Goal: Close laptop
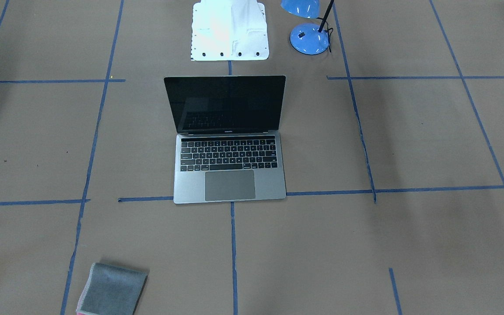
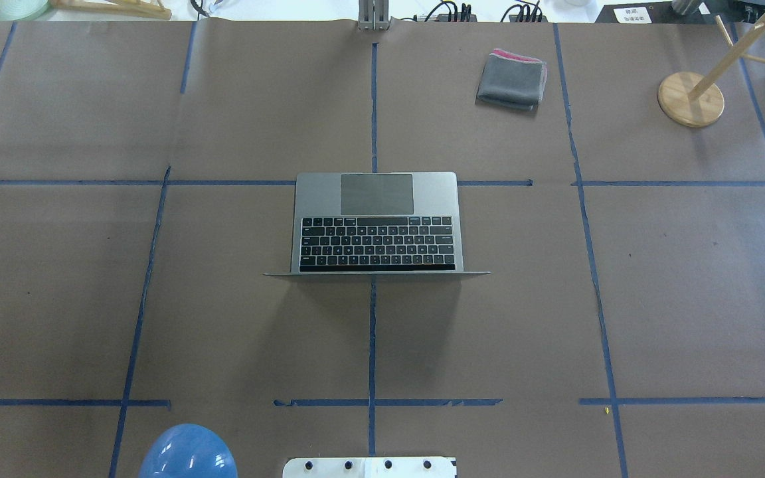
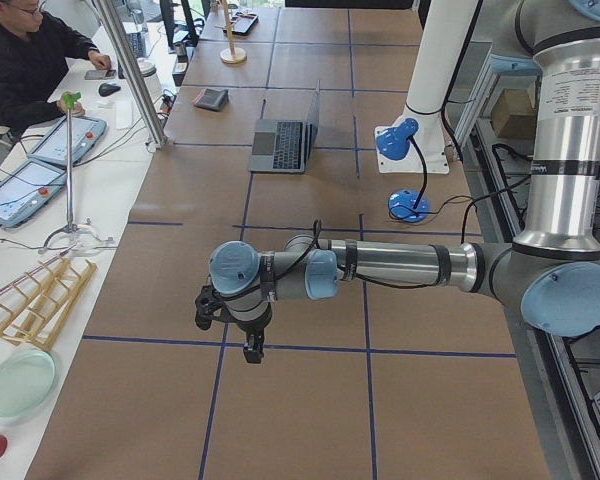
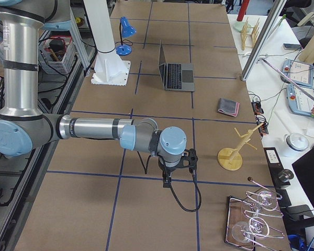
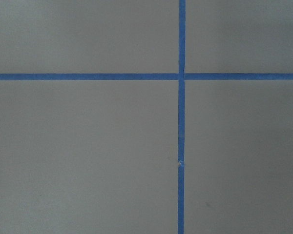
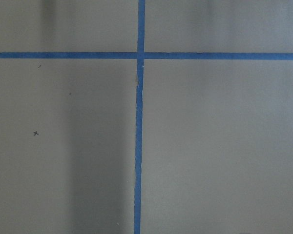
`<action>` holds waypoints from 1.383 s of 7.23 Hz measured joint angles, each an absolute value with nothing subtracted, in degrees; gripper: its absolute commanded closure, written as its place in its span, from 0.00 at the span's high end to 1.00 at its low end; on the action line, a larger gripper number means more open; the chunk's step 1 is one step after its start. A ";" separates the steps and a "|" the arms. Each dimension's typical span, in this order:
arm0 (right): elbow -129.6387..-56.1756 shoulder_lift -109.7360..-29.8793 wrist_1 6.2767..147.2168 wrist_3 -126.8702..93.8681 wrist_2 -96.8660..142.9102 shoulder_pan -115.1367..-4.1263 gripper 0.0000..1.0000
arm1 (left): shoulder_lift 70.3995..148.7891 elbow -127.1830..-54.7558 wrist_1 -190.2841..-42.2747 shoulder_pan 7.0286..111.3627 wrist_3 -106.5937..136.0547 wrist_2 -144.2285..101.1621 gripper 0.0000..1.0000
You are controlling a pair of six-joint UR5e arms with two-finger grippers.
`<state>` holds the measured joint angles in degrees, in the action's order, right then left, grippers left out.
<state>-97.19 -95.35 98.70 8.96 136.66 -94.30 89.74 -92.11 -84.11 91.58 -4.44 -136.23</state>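
Observation:
The space-grey laptop (image 1: 273, 181) stands open in the middle of the table, its black screen upright and facing away from the robot. It also shows in the overhead view (image 2: 435, 192), the left side view (image 3: 265, 145) and the right side view (image 4: 187, 77). My left gripper (image 3: 252, 350) hangs over the table's left end, far from the laptop. My right gripper (image 4: 166, 183) hangs over the right end, also far off. Each shows only in a side view, so I cannot tell whether it is open or shut. Both wrist views show only brown paper and blue tape.
A blue desk lamp (image 1: 309, 38) stands beside the white robot base (image 1: 230, 30). A folded grey cloth (image 2: 512, 79) and a wooden stand (image 2: 690, 99) sit at the table's far right. An operator (image 3: 25, 60) sits at the side bench.

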 measured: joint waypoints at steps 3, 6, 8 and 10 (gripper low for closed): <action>-97.31 -95.43 98.72 8.57 136.82 -94.31 1.00 | 89.74 -92.11 -84.11 91.58 -4.48 -136.23 1.00; -97.54 -95.37 98.70 8.26 136.78 -94.30 1.00 | 89.74 -92.09 -84.11 91.58 -4.48 -136.23 1.00; -97.62 -95.28 98.70 8.15 136.82 -94.30 1.00 | 89.68 -92.05 -84.11 91.58 -4.50 -136.23 1.00; -97.64 -95.04 98.70 8.15 136.82 -94.28 1.00 | 89.61 -92.15 -84.17 91.58 -4.54 -136.23 1.00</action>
